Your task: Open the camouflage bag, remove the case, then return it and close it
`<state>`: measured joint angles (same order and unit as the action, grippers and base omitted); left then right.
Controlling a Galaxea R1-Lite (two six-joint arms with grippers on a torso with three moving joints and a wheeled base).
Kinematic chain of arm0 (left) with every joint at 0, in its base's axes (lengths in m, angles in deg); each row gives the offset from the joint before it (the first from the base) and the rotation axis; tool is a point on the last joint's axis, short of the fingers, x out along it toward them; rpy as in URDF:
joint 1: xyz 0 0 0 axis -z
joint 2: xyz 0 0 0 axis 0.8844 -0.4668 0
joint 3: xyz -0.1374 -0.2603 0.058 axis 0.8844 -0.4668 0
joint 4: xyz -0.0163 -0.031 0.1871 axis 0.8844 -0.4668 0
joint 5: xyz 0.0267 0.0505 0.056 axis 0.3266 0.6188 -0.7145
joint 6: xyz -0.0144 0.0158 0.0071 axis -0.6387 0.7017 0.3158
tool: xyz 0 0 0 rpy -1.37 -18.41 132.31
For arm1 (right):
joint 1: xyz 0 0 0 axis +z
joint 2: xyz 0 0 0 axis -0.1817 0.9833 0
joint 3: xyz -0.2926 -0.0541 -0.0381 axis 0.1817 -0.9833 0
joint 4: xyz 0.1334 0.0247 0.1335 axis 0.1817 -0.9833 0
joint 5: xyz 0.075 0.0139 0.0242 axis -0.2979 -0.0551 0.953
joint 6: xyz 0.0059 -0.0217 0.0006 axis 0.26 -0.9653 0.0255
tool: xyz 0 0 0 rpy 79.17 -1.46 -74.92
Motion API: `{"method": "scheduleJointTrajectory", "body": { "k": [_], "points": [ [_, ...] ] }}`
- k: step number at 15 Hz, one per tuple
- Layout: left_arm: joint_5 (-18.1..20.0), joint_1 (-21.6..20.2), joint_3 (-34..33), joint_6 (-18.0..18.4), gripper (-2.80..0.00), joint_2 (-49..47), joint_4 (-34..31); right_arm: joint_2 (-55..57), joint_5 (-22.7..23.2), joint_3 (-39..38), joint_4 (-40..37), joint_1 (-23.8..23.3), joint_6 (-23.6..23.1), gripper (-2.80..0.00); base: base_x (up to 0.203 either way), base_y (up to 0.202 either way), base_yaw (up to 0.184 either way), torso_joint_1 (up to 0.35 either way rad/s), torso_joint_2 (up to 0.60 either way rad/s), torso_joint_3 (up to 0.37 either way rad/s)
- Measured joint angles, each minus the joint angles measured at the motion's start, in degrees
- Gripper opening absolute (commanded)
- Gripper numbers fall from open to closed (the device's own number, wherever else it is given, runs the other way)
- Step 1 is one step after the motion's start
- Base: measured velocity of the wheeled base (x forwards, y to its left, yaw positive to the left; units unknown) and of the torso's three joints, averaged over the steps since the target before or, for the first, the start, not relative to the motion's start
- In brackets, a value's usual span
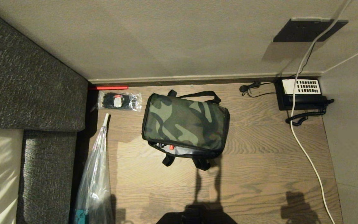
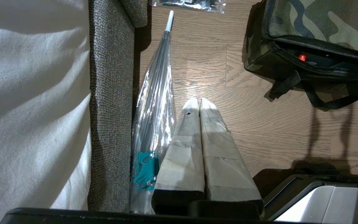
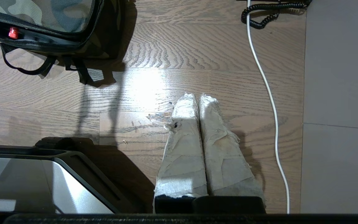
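Nothing of the task looks started: lid down, case not visible, both arms parked low on either side of the base. Left edge: coarse grey woven sofa (image 1: 26,77) with a pale cushion; beside it a furled clear plastic umbrella (image 1: 96,174) with white tip, and a glossy clear packet of black ties (image 1: 119,100) near the wall. Left gripper (image 2: 199,101), fingers wrapped in white tape, pressed together, empty, hanging over the wood-grain floor (image 1: 259,149). Centre: the camouflage bag (image 1: 185,123), boxy soft fabric, black edging, limp strap handles; near edge gapes slightly, showing a red tab. Right gripper (image 3: 197,97), frayed tape, pressed together, empty. Far right: white cable (image 1: 306,149), black telephone (image 1: 301,93) with coiled cord.
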<state>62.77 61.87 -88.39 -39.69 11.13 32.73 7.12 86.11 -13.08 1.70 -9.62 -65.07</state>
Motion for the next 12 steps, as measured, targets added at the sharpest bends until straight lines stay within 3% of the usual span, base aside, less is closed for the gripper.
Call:
{"method": "scheduleJointTrajectory", "body": {
  "k": [9,12],
  "points": [
    [0.1,0.0,0.0,-0.3,-2.80,0.0,-0.3,0.0,0.0,-0.1,0.1,0.0,0.1,-2.80,0.000,0.000,0.000,0.000,0.00,0.003],
    [0.1,0.0,0.0,-0.7,-2.80,0.0,-0.1,0.0,0.0,-0.1,0.1,0.0,0.1,-2.80,0.000,0.000,0.000,0.005,0.00,0.158]
  ]
}}
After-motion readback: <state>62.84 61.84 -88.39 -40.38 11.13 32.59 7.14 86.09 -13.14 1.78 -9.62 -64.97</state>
